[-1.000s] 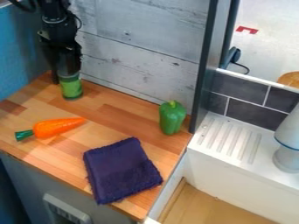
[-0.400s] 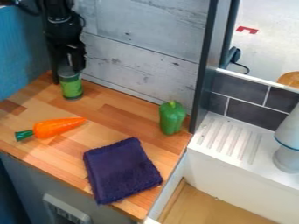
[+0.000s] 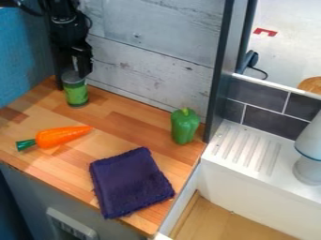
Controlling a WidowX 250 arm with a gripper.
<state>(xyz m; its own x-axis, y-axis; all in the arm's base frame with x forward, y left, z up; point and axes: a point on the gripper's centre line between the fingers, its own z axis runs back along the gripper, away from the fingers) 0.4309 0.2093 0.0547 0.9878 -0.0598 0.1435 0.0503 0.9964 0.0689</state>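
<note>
A toy carrot [image 3: 61, 137] lies on its side on the wooden counter [image 3: 125, 133], its green end to the left. The green can [image 3: 77, 93] stands upright near the back left corner. The gripper [image 3: 82, 72] hangs by its top; whether it is closed or open I cannot tell. Next come a folded purple cloth [image 3: 130, 183], then an upright green pepper [image 3: 185, 126].
</note>
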